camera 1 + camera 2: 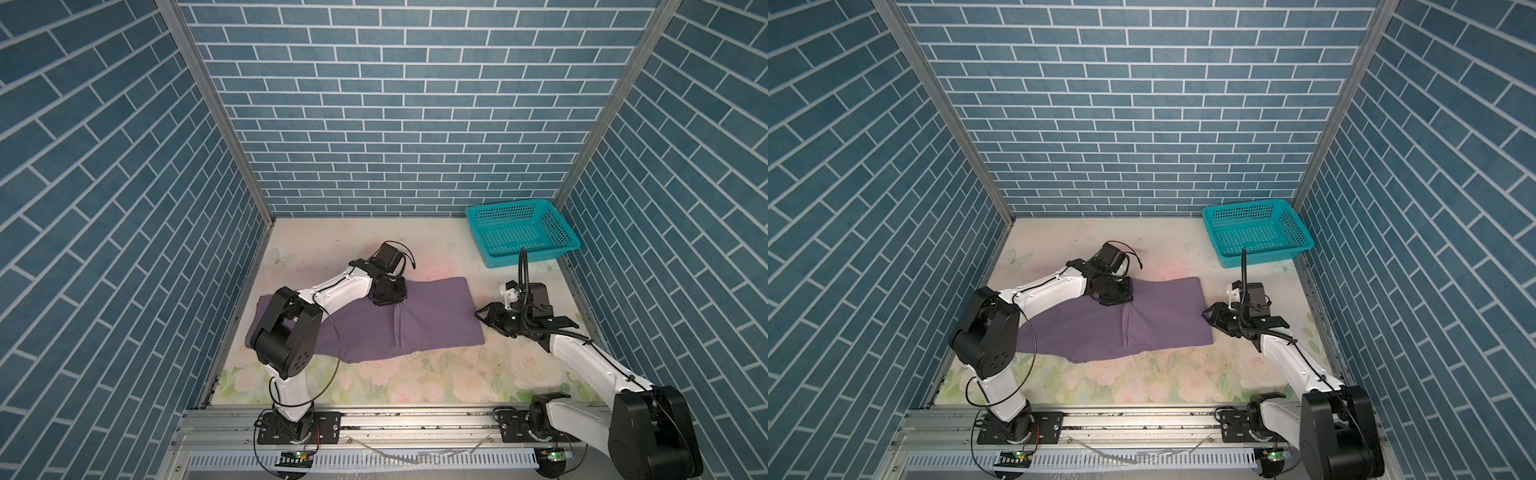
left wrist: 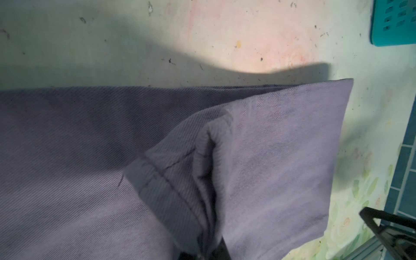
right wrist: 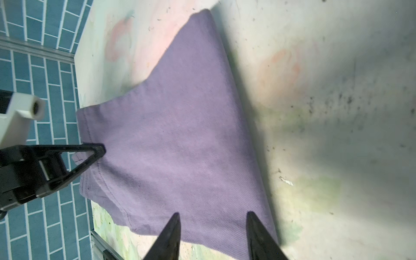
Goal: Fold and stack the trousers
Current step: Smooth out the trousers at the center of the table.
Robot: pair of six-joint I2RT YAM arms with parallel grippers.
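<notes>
The muted-purple trousers [image 1: 436, 316] [image 1: 1167, 320] lie folded flat across the middle of the floral table. My left gripper [image 1: 390, 300] [image 1: 1115, 300] is low over their far edge, shut on a raised fold of hemmed cloth [image 2: 202, 171]; its jaws [image 2: 209, 254] are almost buried in the fabric. At the trousers' right end my right gripper [image 1: 482, 316] [image 1: 1208, 313] is open. In the right wrist view the right gripper's two dark fingertips [image 3: 175, 225] stand well apart over the cloth's [image 3: 180, 135] near edge, holding nothing.
A teal perforated basket [image 1: 521, 230] [image 1: 1258, 230] [image 2: 394, 22] stands empty at the back right corner. Blue brick walls close in three sides. A metal rail [image 1: 415, 419] carrying both arm bases runs along the front. Bare tabletop [image 1: 415, 382] shows in front of the trousers.
</notes>
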